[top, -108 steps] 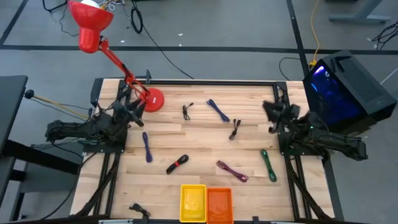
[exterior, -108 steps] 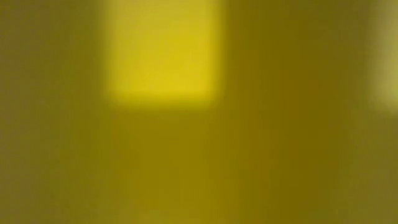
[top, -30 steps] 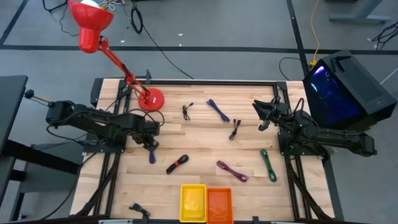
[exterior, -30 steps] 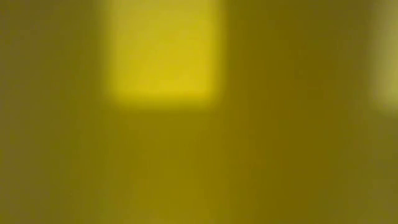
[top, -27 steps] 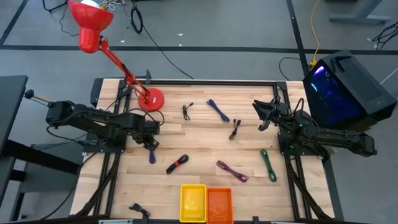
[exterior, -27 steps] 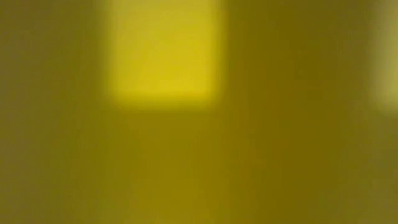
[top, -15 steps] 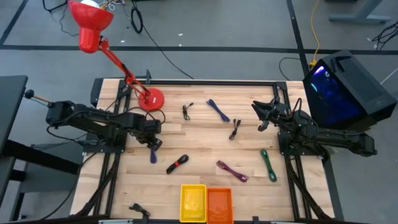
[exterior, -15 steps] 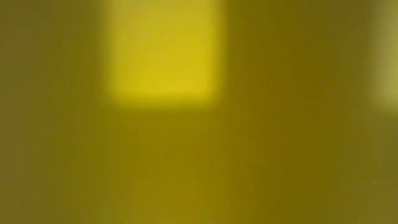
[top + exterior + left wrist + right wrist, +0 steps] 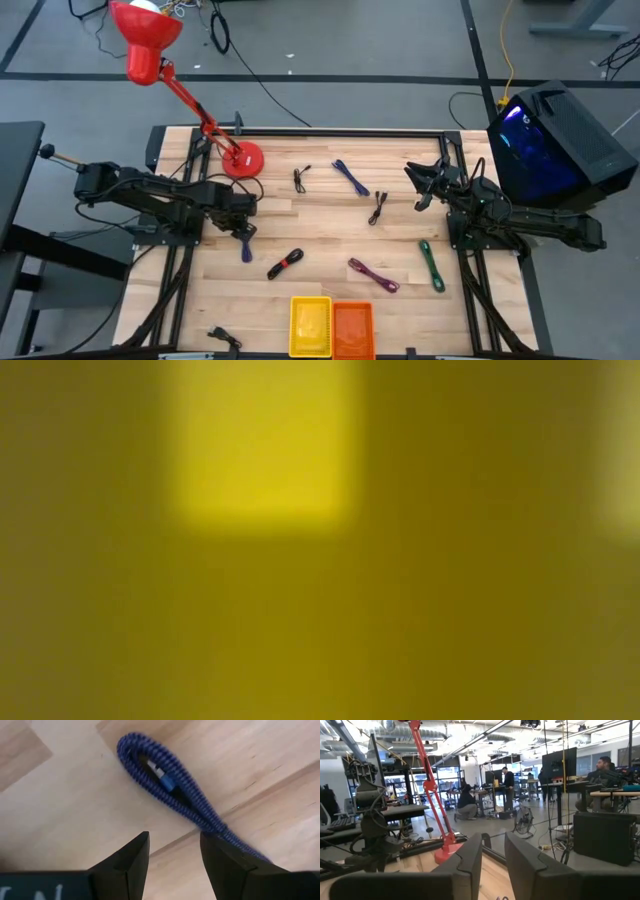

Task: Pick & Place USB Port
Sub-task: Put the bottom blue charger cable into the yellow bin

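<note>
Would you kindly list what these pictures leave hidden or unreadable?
- Low view: wholly blurred yellow; nothing on the table can be read there.
- Left wrist view: the blue cable runs behind the left gripper finger, so its far end is hidden.
- High view: the left gripper covers part of that cable; contact can't be judged.
- High view: the connectors on the green cable are too small to tell.
- Right gripper: what lies below it is out of frame.

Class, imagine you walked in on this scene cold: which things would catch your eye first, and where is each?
The red desk lamp leaning over the table's far left corner stands out first, then the yellow bin and orange bin side by side at the near edge. The left gripper hangs open right over a coiled blue braided cable, while the right gripper waits open near the table's right side.
</note>
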